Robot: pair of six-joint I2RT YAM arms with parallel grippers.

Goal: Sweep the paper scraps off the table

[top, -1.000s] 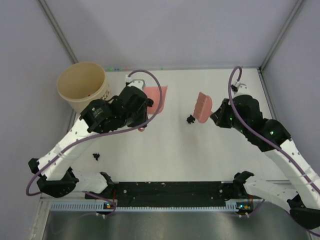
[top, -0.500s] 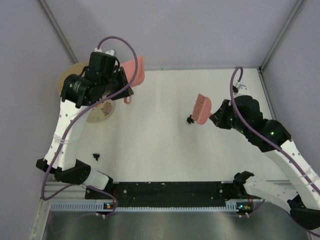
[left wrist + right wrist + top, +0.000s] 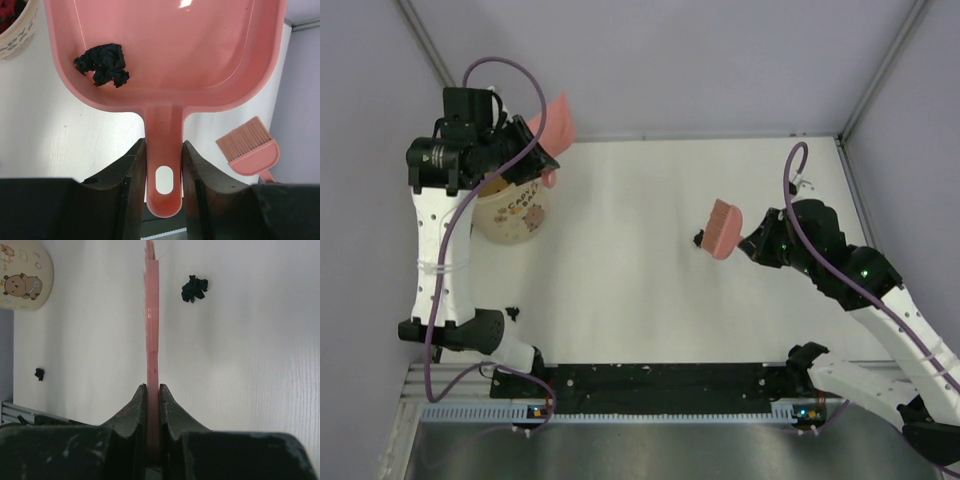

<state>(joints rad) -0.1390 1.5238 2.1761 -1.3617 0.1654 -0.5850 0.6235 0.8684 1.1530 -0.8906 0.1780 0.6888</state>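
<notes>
The left claw (image 3: 163, 165) clamps the dustpan (image 3: 200, 60) handle; a crumpled black paper scrap (image 3: 102, 64) lies ahead-left, inside it. The right claw (image 3: 153, 395) pinches the brush (image 3: 152, 315); another black wad (image 3: 194, 288) sits ahead-right.

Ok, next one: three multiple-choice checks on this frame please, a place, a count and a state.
1. Where is the dustpan? A) flat on the table B) held up at the far left by the cup C) on the floor
2. How many paper scraps lie on the table? A) none B) five C) two
3. The right gripper is: A) shut on the brush B) open, empty C) shut on the cup

Answers: B, the left gripper holds it up beside the cup; C, one by the brush, one toward the near left corner; A, its jaws pinch the brush handle.
</notes>
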